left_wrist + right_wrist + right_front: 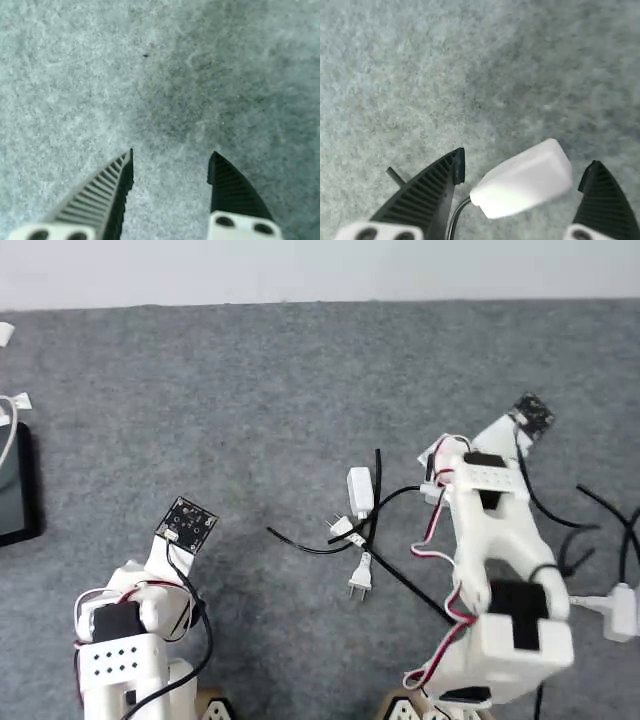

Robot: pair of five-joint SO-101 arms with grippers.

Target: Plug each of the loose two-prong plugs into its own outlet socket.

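Observation:
My right gripper (527, 161) is open, low over the grey carpet, with a white socket block (525, 181) and its black cable lying between the fingers; neither finger clearly touches it. In the high view this gripper (437, 472) is right of centre. To its left lie a white outlet socket (359, 490) and two loose white two-prong plugs (345, 529) (360, 578) on tangled black cables. My left gripper (172, 154) is open over bare carpet with nothing between its fingers. The left arm (130, 630) stands at the front left, well away from the plugs.
A black flat device (15, 485) lies at the left edge. Another white block (622, 610) with black cables sits at the right edge. Grey carpet (250, 390) stretches across the back and middle.

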